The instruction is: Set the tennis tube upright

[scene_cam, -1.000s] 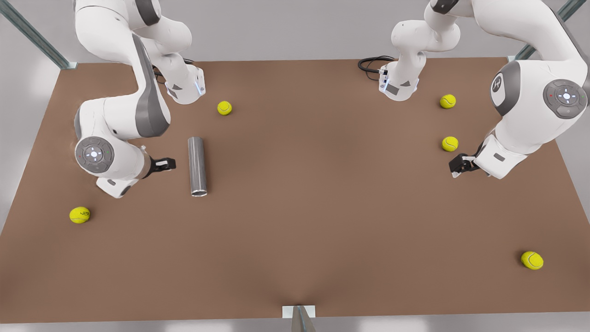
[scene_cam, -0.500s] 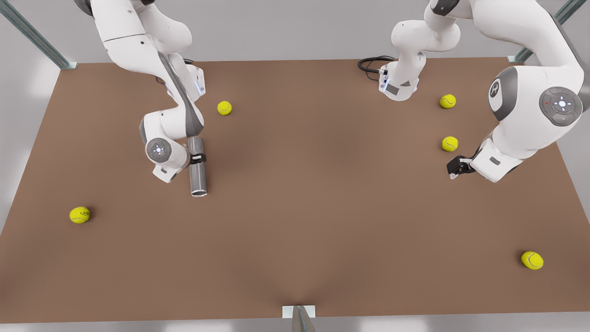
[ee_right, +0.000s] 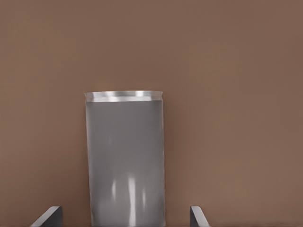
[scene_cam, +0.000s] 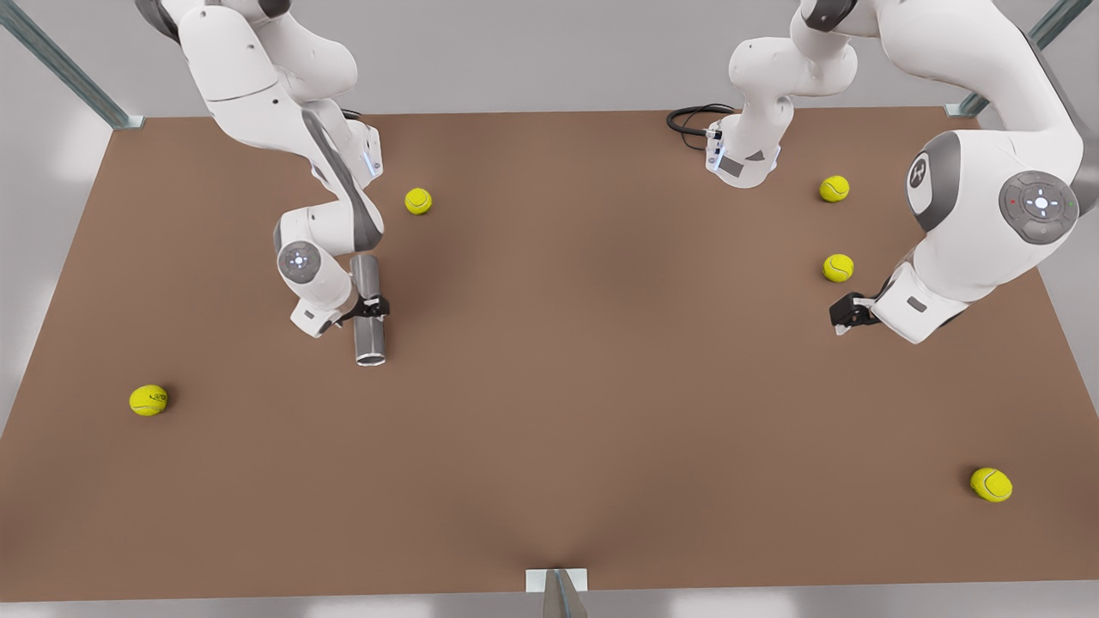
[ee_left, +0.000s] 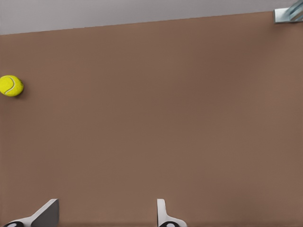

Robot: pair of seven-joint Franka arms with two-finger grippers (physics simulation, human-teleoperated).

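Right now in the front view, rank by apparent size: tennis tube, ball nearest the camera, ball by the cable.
1. tennis tube, lying flat, right gripper straddling it.
2. ball nearest the camera.
3. ball by the cable.
The two balls look close; the first sits nearer the camera, so that gap is unsure. The left gripper waits.

Place: a simulated robot test bench, not a home or shop.
Table [scene_cam: 601, 412]: plain brown top, bare grey surround.
Frame: metal struts [scene_cam: 60, 64] at its far corners.
Arms: two white arm bases [scene_cam: 743, 159] bolted along the far edge, black cable [scene_cam: 691, 118] beside one.
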